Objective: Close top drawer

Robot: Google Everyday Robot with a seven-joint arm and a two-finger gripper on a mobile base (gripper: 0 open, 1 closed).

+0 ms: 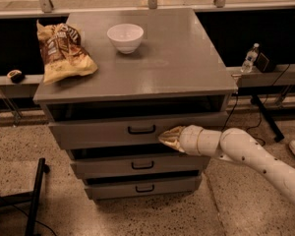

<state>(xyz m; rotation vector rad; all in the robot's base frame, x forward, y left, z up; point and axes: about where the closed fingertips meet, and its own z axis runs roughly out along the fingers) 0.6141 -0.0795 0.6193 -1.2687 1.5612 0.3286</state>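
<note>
The top drawer (98, 132) is a wide grey metal drawer with a small black loop handle (141, 130) at its centre. It stands pulled out a little from the grey cabinet (172, 63), with a dark gap above its front. My gripper (166, 137) is at the end of the white arm reaching in from the right. Its tip rests against the drawer front, just right of and below the handle.
A chip bag (61, 50) and a white bowl (125, 37) sit on the cabinet top. Two narrower drawer fronts (137, 166) lie below. A water bottle (249, 58) stands on a ledge at the right. A black stand leg (34, 200) is at lower left.
</note>
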